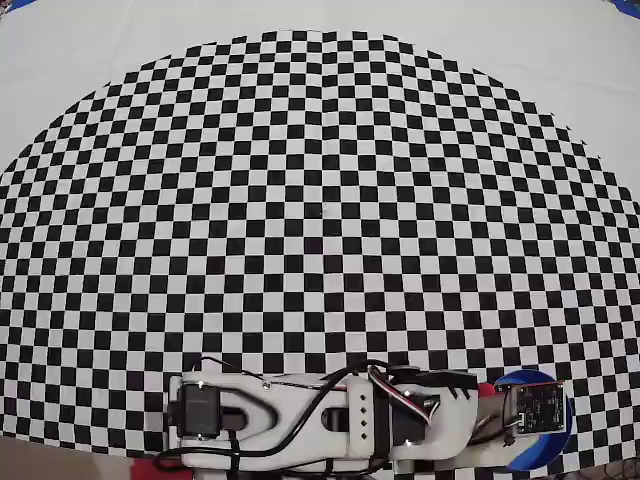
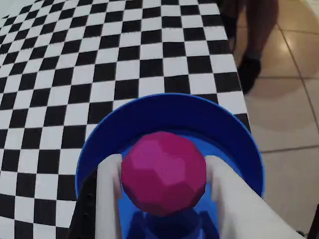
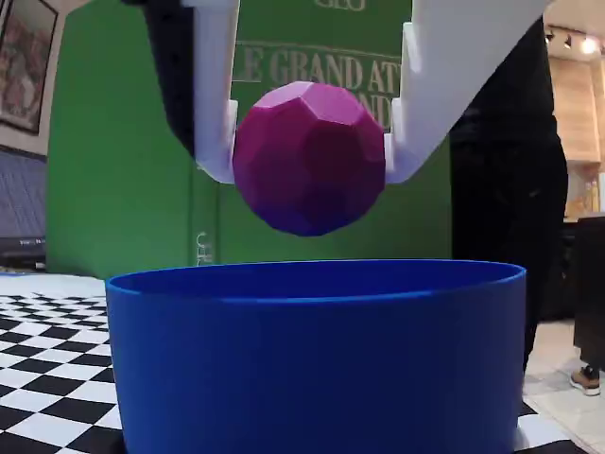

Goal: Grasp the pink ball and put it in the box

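Gripper [image 3: 310, 156] clamped on the pink ball [image 3: 309, 156]: fixed view shows both white fingers [image 3: 216, 95] pressed against the ball's left and right sides, ball faceted, held clear of any surface.

Ball hangs directly above the box [image 3: 317, 355], apart from the rim, with a gap of green book visible between ball underside and rim in the fixed view. Wrist view confirms: ball [image 2: 163, 172] sits between the fingers [image 2: 110, 194] with the blue box [image 2: 169, 112] interior behind it.

Box stands on the checkered mat [image 1: 320, 220], at its near-right corner in the overhead view, close to the mat's edge. In that view the box [image 1: 575, 415] is mostly covered by the arm [image 1: 330, 420]; the ball cannot be made out there.
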